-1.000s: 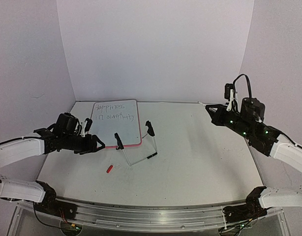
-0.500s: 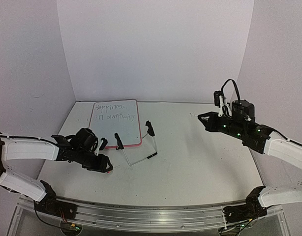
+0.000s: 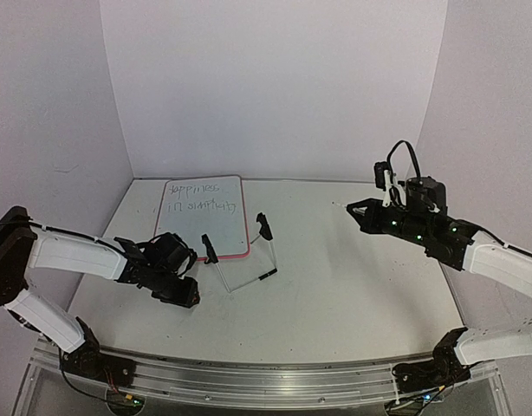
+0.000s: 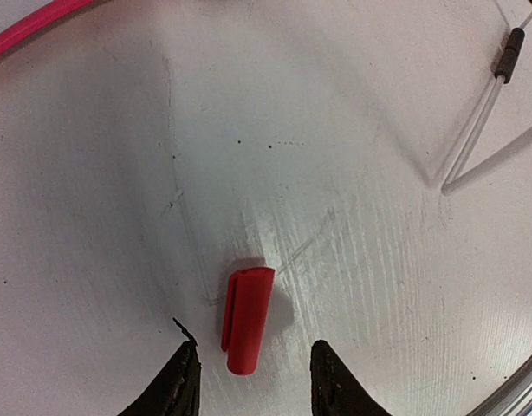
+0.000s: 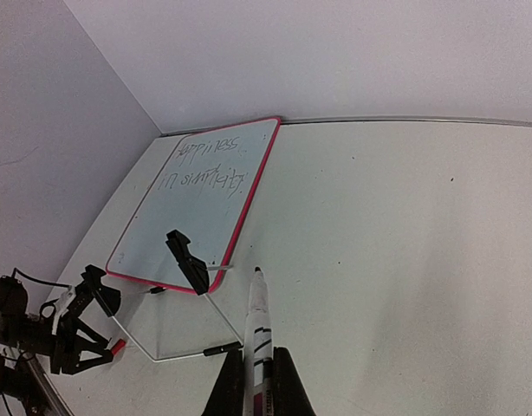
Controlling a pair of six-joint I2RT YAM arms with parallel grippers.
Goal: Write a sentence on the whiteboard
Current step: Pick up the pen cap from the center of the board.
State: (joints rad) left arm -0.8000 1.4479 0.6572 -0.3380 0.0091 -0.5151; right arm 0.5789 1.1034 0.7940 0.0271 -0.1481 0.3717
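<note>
The whiteboard (image 3: 205, 227), white with a red-pink rim, lies at the back left of the table. The sentence (image 3: 201, 198) fills its far part in two thin handwritten lines, also legible in the right wrist view (image 5: 205, 169). A small red pen cap (image 4: 247, 308) lies on the table. My left gripper (image 4: 253, 364) is low over the cap, open, with a finger on each side and a gap to both. My right gripper (image 5: 257, 360) hovers above the table's right side, shut on a white marker (image 5: 259, 321) whose bare tip points toward the board (image 5: 197, 217).
A wire stand (image 3: 246, 279) with black clips (image 3: 210, 250) sits at the board's near right corner, just right of my left gripper (image 3: 186, 295). White walls close the table at the back and both sides. The table's metal rail (image 3: 249, 381) runs along the near edge.
My left gripper has swung from beside the board toward the near edge and down over the red cap, its jaws narrowing. My right arm has shifted a little to the left with the marker.
</note>
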